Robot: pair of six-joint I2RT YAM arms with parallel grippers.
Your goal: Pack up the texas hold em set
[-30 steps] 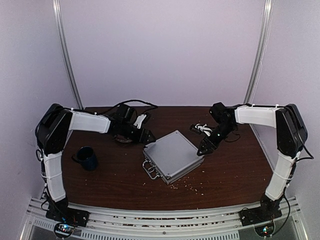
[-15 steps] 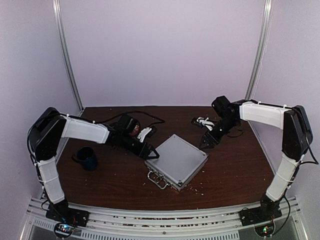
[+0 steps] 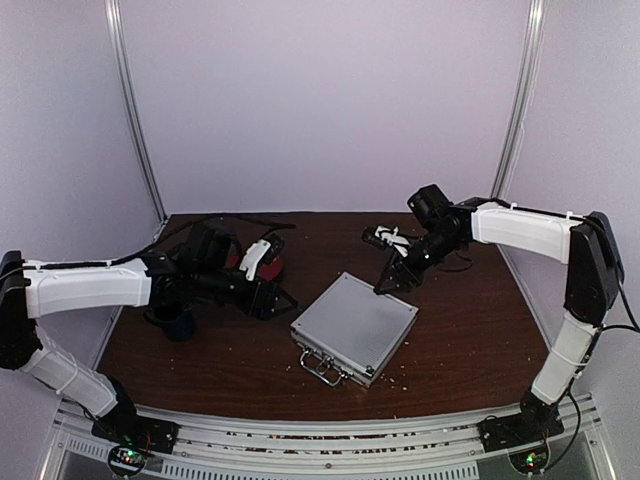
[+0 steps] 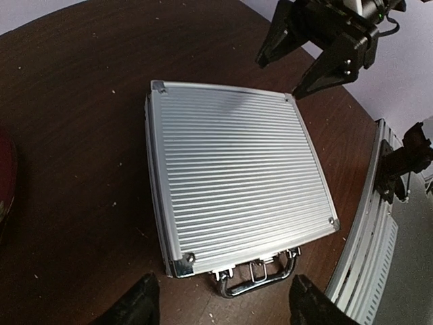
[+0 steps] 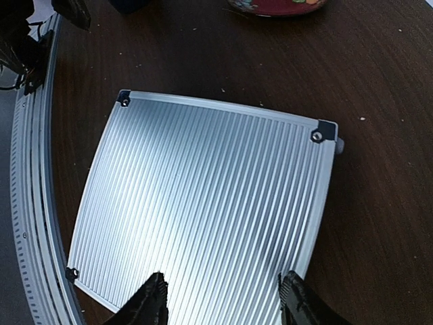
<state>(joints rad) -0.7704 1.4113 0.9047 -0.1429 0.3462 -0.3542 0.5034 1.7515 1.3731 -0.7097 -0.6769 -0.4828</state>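
On the dark wooden counter (image 3: 470,330), the closed silver case (image 3: 358,322) lies flat at the centre, turned diagonally, with its handle (image 3: 322,368) pointing near-left and its contents hidden. The left claw (image 4: 223,292) and right claw (image 5: 224,281) hover released and empty.

Both arms reach inward, left end effector (image 3: 275,300) and right end effector (image 3: 393,283) jaws parted, empty.

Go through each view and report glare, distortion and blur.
Top external: even, soft light, grainy overall; the case casts only a thin shadow. Left wrist: fisheye bows the table edge and the case's sides; ribs sharp, with a paler sheen across the middle. Right wrist: the same bend curves the rail; brightest sheen on the ribs toward the lower left.
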